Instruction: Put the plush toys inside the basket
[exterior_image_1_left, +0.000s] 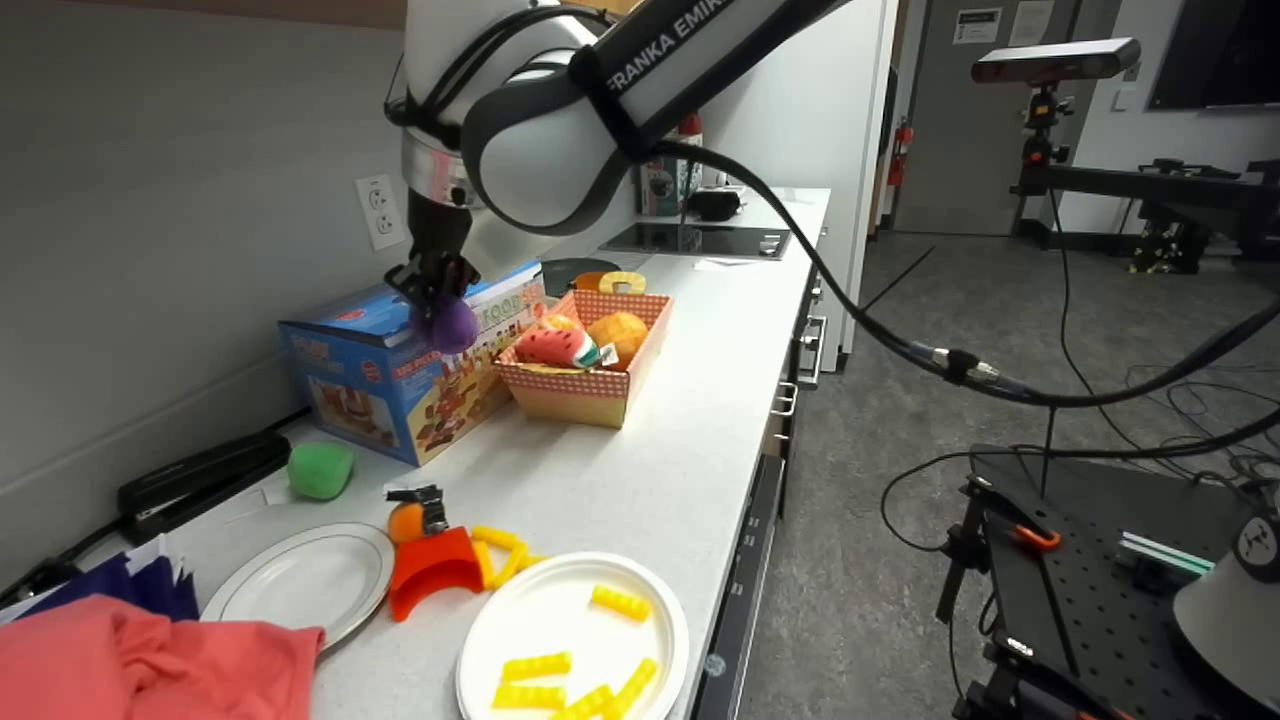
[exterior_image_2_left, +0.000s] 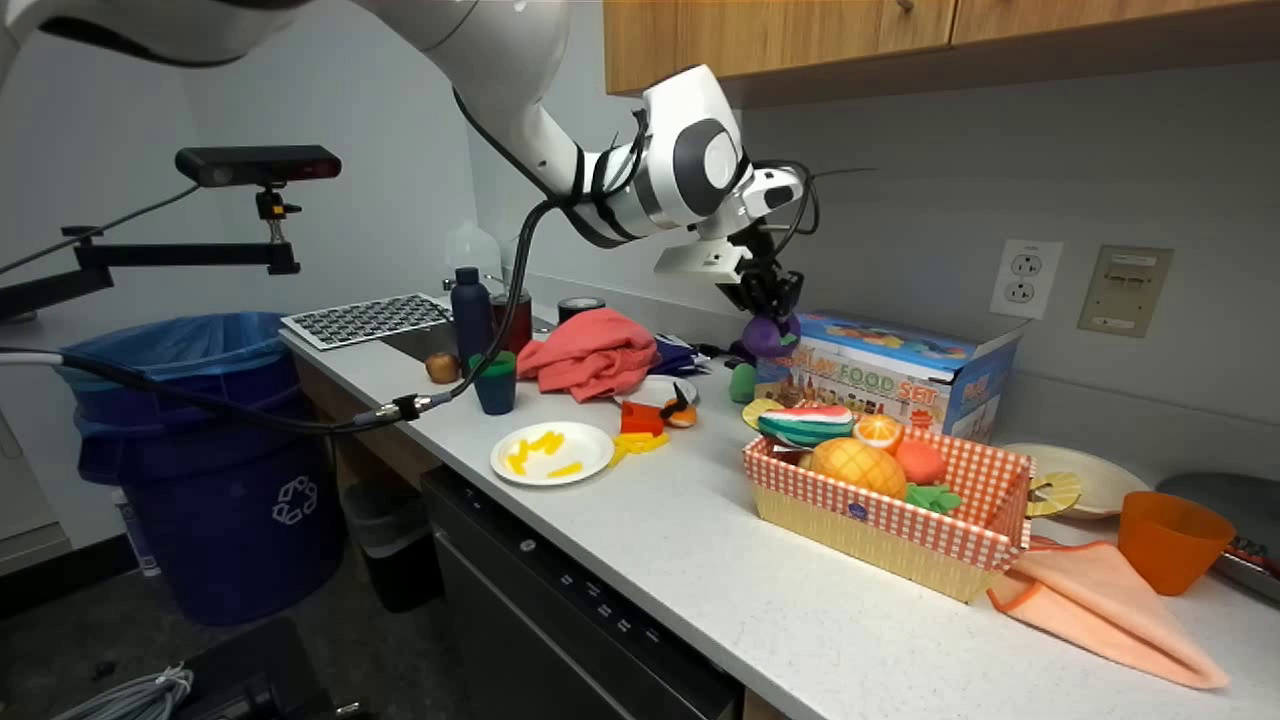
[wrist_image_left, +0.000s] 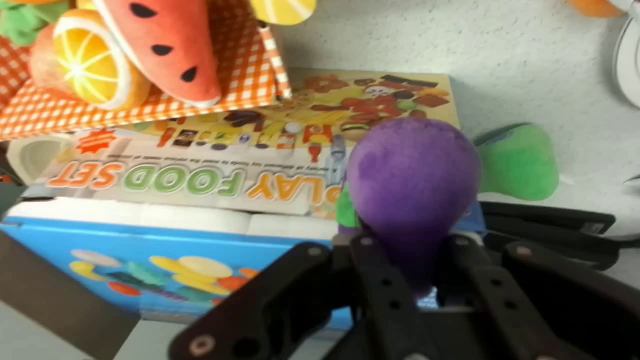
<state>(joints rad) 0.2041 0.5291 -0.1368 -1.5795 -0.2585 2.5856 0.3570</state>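
Transfer, as judged, of the purple toy (wrist_image_left: 415, 172) to the basket (exterior_image_2_left: 860, 535) on the desk (exterior_image_2_left: 650, 530). Best, the toy is raised clear of the box (exterior_image_2_left: 890, 370), carried over the basket's rim and lowered where bare lining is seen, so that the melon (exterior_image_2_left: 805, 428) inside is not dislodged. In the pincer (wrist_image_left: 415, 245), the jaws stand close together and the toy's narrower part is pinched between them; it is held up near the box, contact uncertain.
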